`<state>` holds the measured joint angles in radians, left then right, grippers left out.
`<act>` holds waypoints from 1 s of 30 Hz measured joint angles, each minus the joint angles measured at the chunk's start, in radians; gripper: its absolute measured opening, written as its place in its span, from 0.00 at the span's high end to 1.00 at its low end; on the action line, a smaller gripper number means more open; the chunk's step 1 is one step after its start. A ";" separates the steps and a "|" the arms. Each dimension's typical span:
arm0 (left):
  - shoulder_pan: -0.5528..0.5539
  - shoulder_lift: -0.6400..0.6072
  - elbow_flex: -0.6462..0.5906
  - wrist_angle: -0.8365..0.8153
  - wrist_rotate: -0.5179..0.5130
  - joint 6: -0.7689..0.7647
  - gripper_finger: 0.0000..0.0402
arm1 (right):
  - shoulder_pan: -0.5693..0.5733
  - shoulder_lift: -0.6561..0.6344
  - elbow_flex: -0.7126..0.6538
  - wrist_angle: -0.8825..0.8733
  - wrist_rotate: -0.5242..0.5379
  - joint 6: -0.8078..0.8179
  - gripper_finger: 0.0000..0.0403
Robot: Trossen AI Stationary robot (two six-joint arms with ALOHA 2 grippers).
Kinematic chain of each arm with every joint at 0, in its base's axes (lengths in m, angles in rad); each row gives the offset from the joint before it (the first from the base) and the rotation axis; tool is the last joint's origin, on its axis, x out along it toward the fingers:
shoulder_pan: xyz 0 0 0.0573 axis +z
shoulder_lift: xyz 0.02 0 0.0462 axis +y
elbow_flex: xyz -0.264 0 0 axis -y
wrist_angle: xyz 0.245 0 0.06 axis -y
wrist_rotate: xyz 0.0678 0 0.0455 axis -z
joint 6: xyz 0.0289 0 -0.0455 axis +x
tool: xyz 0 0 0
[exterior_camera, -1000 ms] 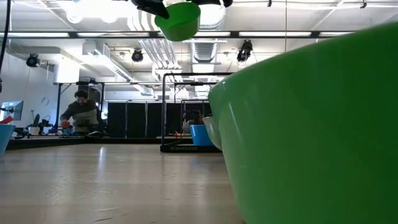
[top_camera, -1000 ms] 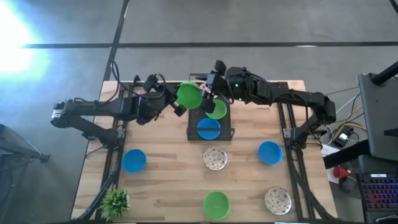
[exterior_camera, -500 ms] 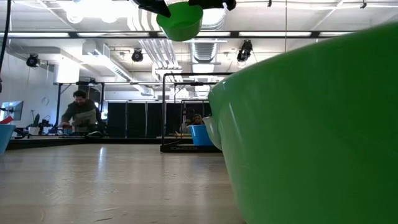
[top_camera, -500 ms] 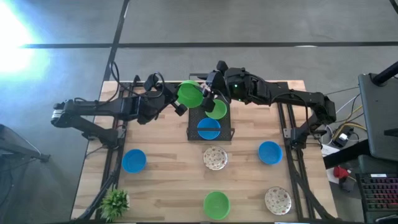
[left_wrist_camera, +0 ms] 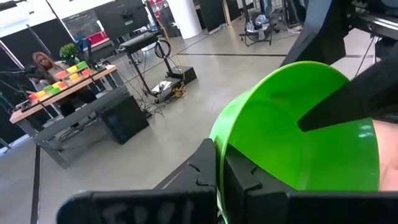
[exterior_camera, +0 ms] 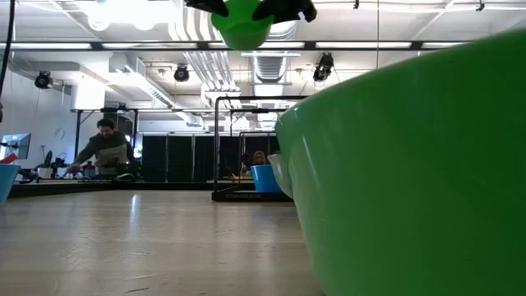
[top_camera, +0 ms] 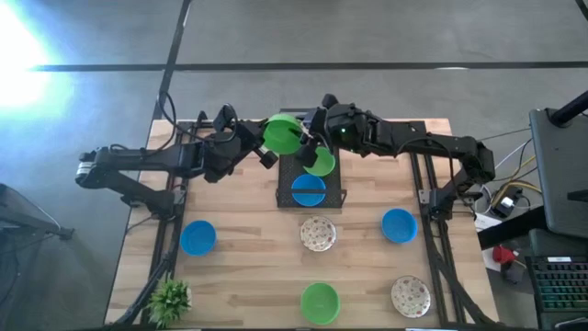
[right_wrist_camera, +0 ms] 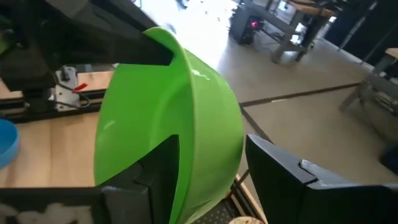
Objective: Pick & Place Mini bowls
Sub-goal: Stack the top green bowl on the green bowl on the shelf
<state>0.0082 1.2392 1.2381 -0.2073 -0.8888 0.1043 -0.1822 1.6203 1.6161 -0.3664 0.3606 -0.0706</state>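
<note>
Above the wooden tabletop's [top_camera: 248, 257] far edge, my left gripper [top_camera: 262, 150] is clamped on the light, stiff, glossy green plastic bowl's [top_camera: 281, 134] rim; my right gripper's [top_camera: 310, 138] fingers stand apart astride the opposite rim.

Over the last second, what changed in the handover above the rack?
The held green bowl shifted slightly toward the right arm, carried by the left gripper, shut on its rim. The right gripper closed in: its open fingers now straddle the bowl's rim, not yet clamped. Unchanged: the rack with its green and blue bowls, the loose bowls on the table.
</note>
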 joint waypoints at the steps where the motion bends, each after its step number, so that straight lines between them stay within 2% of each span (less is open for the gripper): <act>1: 0.000 0.000 0.000 0.000 0.000 0.000 1.00 | 0.000 0.000 0.000 0.000 0.003 0.006 0.57; 4: 0.000 0.000 0.000 0.000 0.000 -0.001 1.00 | 0.000 0.000 0.000 0.003 0.010 0.020 0.65; 11: -0.002 0.000 0.000 -0.002 0.012 -0.008 0.99 | -0.004 0.001 0.000 0.008 0.039 0.021 0.94; 23: -0.004 -0.002 0.002 0.006 0.034 -0.010 0.89 | -0.003 0.003 -0.002 0.007 0.044 0.034 0.97; 30: -0.003 -0.002 0.002 0.001 0.023 -0.016 0.79 | -0.018 0.003 -0.002 0.004 0.036 0.036 0.97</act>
<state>0.0048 1.2377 1.2396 -0.2059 -0.8658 0.0886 -0.1997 1.6234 1.6142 -0.3621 0.3965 -0.0350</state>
